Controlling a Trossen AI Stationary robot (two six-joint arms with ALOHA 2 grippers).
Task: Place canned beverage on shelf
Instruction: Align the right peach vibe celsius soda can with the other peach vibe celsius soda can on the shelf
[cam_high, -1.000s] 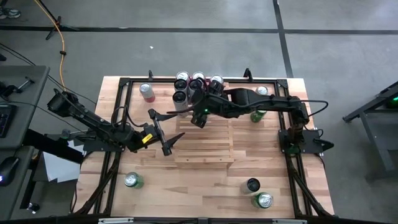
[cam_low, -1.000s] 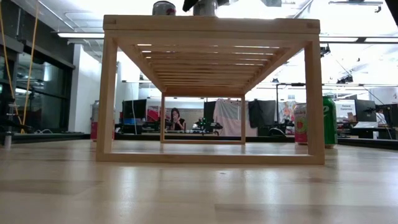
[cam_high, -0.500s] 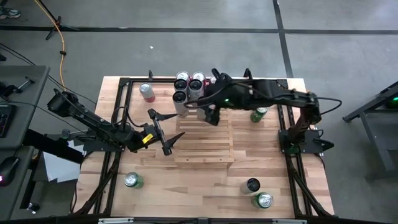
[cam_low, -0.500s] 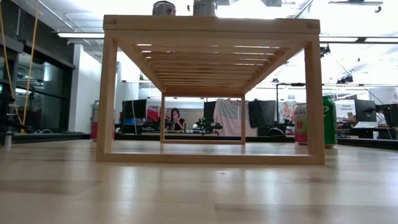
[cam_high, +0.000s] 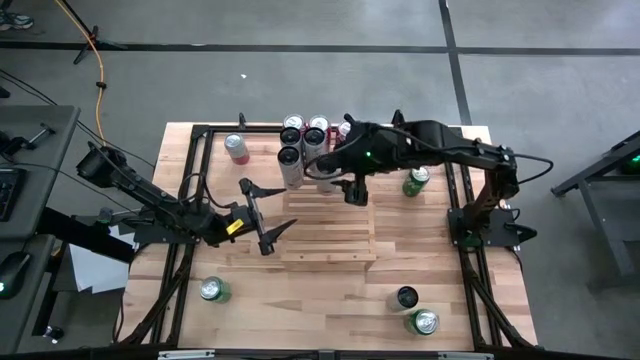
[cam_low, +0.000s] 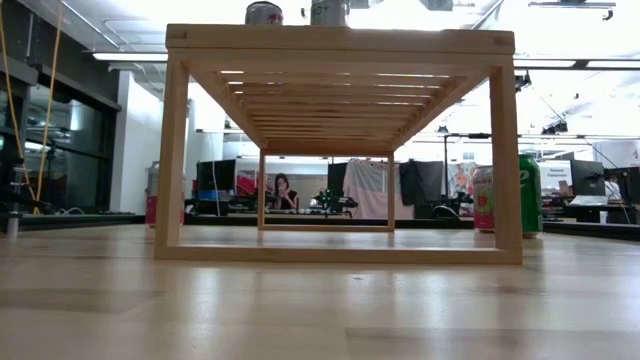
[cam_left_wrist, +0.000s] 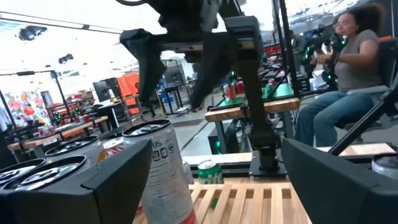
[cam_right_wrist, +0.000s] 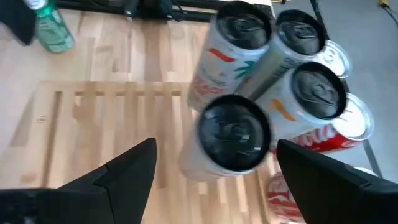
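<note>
The right gripper (cam_high: 355, 190) is now hanging over the middle of the shelf (cam_high: 330, 235), its fingers spread and holding nothing. A second ago it was reaching in at the cluster of cans (cam_high: 305, 135) on the shelf's far left corner, and in the low view it was sitting on top of a can at the shelf's upper edge. That can is now standing alone and upright beside another. This suggests that a beverage has just been let go and that the arm is backing away from it toward the right. Seen from the right wrist, a white can (cam_right_wrist: 233, 134) with a dark lid is standing nearest the spread fingers, apart from them and touching the cans behind it. It is probably the one just delivered. The shelf is carrying about six upright cans packed closely together, at least two of them red, while most of its slats are lying bare. The left gripper (cam_high: 268, 215) is waiting at the shelf's left edge, its fingers also spread and empty, and it has not moved over the last second. Several beverages are waiting on the table (cam_high: 300, 310) off the shelf. They are a pink can (cam_high: 236, 148) at the far left, a green can (cam_high: 415, 182) just right of the shelf, another green can (cam_high: 213, 290) at the near left, and a dark can (cam_high: 406, 297) beside a green-rimmed can (cam_high: 424, 322) at the near right. The task is therefore looking only partly done.
</note>
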